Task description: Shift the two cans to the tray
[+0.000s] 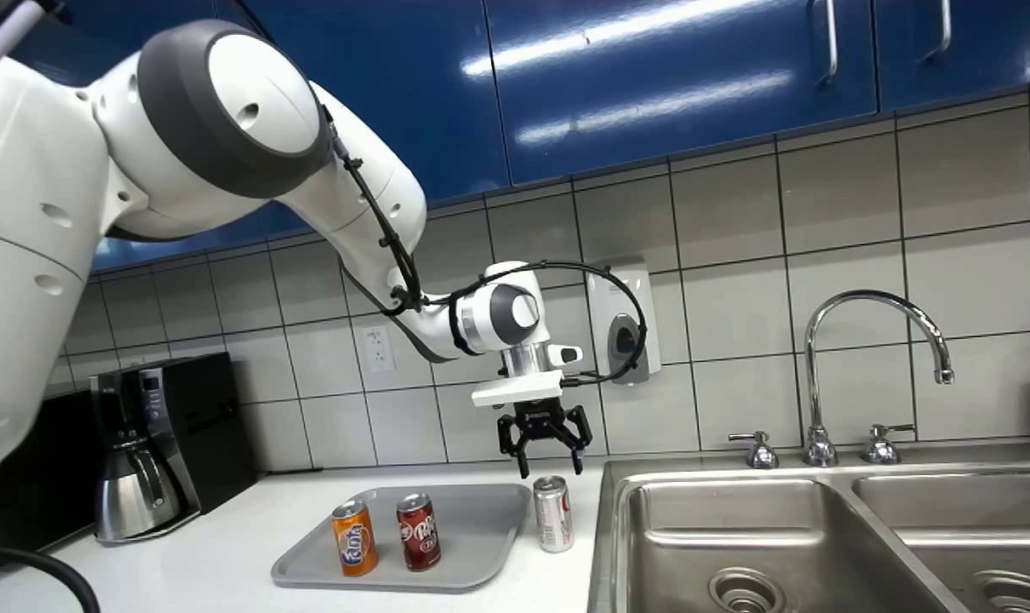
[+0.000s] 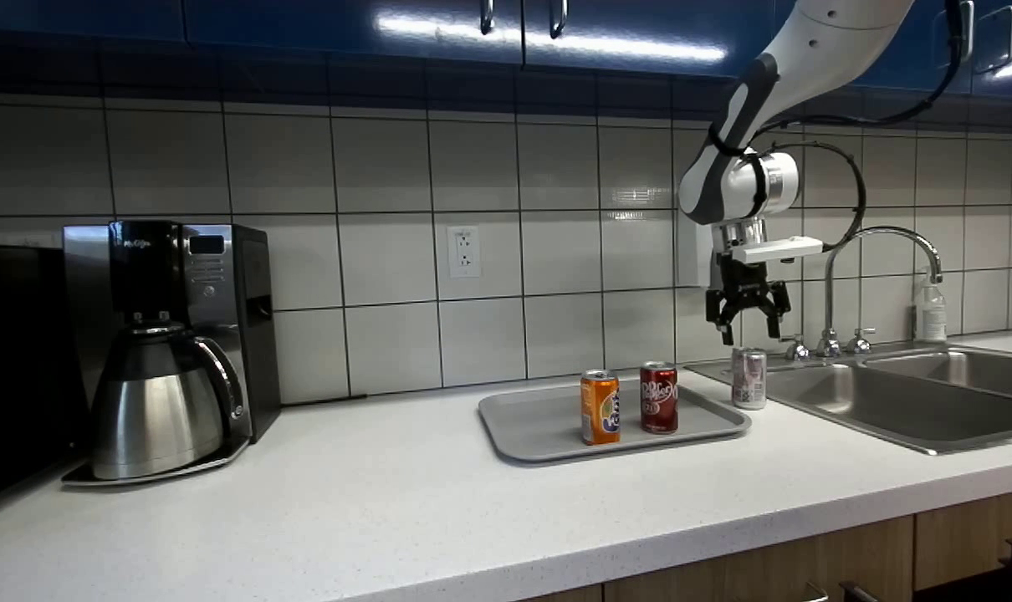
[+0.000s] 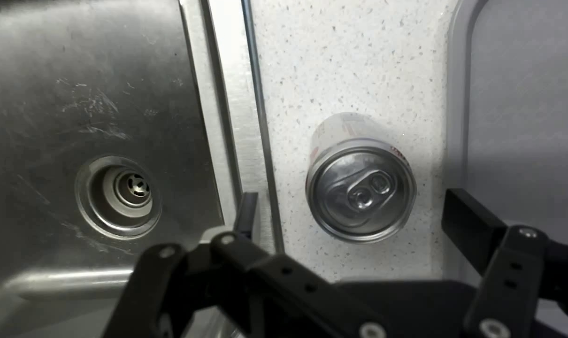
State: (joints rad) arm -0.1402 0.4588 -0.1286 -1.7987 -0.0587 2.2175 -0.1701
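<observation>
One silver-grey can (image 1: pixel 553 515), upright on the counter (image 2: pixel 305 518), between the tray (image 1: pixel 478 528) and the sink (image 1: pixel 728 553). One dark red can (image 1: pixel 419 534), silver top, standing on that tray; one orange can (image 1: pixel 355 540), likewise, just beside it. One black claw (image 1: pixel 551 467), jaws wide apart, above the silver-grey can. One coffee maker (image 2: pixel 163 359), farther along the counter.

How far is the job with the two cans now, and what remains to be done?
Looks done: the dark red can stands upright on the tray, beside an orange can. In hand: the claw hangs open above the silver can, holding nothing. Left: that silver can stands on the counter between the tray and the sink; it has yet to be gripped, lifted and set on the tray.
</observation>
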